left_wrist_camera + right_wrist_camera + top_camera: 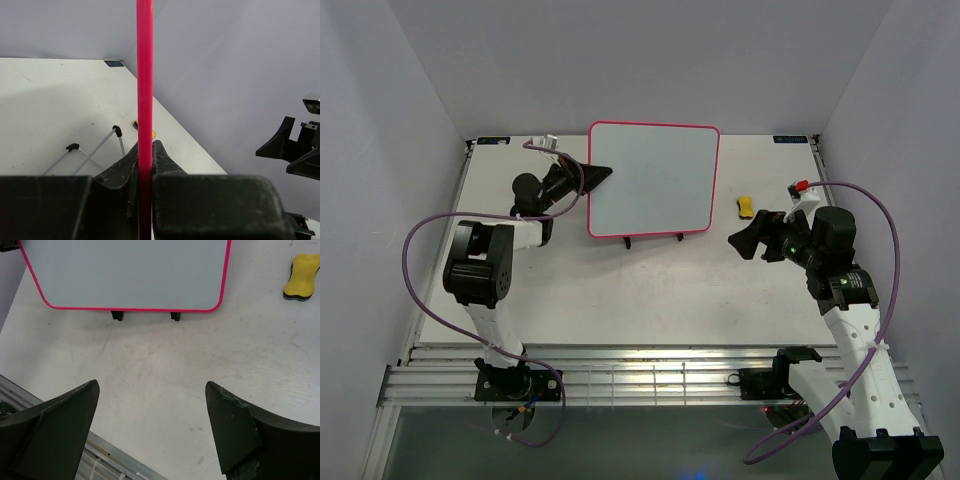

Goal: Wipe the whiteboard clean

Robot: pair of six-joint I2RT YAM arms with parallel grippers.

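Whiteboard [653, 180] edge clamped in left claw [602, 176] — apparently upright.

The top camera looks down over the whole desk [650, 290]; both wrist cameras, close in, share the whiteboard [653, 180].

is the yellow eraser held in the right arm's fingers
No, the yellow eraser lies on the table apart from the right fingers, which stand open with nothing between them.

whiteboard [653, 180] rests on a stand [627, 241], mid-back of table [620, 290]; eraser [746, 207] just to its right
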